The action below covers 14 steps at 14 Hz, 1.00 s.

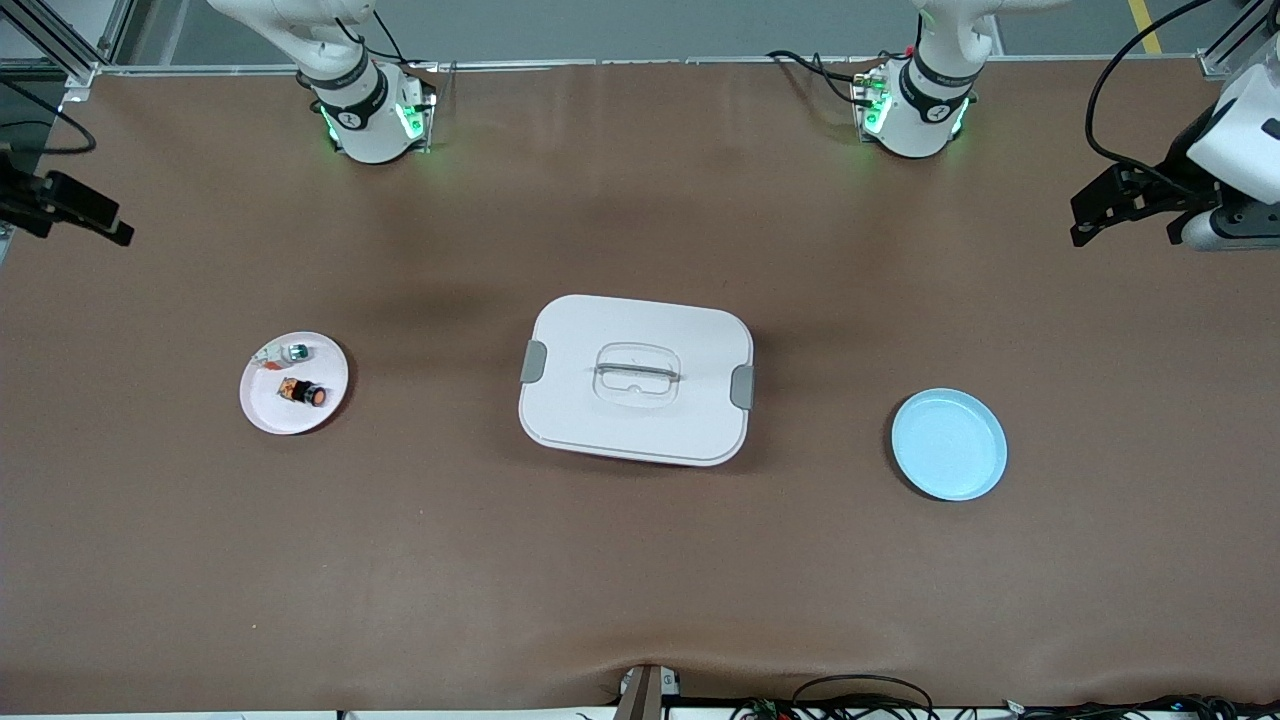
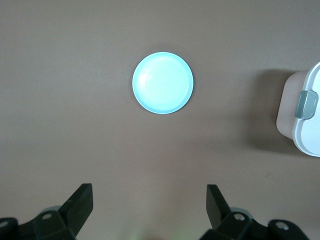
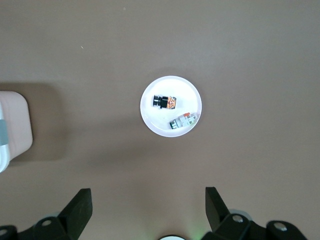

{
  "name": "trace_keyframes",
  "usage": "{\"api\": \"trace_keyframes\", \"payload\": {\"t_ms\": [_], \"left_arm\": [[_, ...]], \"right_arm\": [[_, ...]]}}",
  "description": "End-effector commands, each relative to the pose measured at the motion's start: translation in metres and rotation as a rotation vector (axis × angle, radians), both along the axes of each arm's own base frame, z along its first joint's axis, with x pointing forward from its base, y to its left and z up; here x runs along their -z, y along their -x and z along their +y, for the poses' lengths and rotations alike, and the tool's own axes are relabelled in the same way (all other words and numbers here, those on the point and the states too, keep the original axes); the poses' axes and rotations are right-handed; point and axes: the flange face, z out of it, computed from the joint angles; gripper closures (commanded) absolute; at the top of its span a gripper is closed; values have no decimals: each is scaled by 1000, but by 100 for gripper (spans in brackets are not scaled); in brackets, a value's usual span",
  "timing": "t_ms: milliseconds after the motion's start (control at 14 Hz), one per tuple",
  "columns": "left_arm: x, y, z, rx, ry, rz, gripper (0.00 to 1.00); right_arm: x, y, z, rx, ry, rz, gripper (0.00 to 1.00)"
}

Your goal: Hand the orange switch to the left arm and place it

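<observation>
Switch first: the orange switch point(image 1: 303, 393) is lying on its side on a pink plate point(image 1: 270, 410) toward the right arm's end of the tabletop point(image 1: 640, 560), at about nine o'clock from the box point(image 1: 636, 380) in the front view. A small white part with a green cap point(image 1: 296, 352) is sharing that plate, sitting just beside the switch at roughly twelve o'clock from it, farther from the front camera.

Both grippers are hanging high over the tabletop, well apart from everything on it. The right gripper point(image 3: 148, 210) is hovering with its fingers point(image 3: 80, 206) spread wide and holding nothing; in the right wrist view the switch point(image 3: 165, 101) is showing at twelve o'clock from the gap between them, well clear of either fingertip.

The left gripper point(image 2: 150, 206) is waiting over the left arm's end, its fingers point(image 2: 80, 202) likewise spread wide and empty, with a light-blue plate point(image 2: 162, 83) sitting at twelve o'clock from them. That plate is lying at about three o'clock from the box in the front view.
</observation>
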Motion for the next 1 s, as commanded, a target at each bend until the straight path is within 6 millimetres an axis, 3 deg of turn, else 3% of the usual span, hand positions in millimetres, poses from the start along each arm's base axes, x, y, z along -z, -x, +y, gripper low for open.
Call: {"api": "trace_keyframes", "payload": {"t_ms": [0,214,500,786,929], "left_arm": [[-2,1,-2,16,16,11,0],[-1,1,-2,14,16,12,0],[0,0,-2,16,16,15,0],[3,0,-2,17,14,20,0],[3,-1,-2,17,14,21,0]], "right_arm": [[21,-18,-4,1,3,42,0],[85,-45,-8,2,-9,160,0],[100,-52,-20,27,-7,175,0],[156,-68,-19,36,-12,161,0],[194,-65,-32,65,-14,124,0]]}}
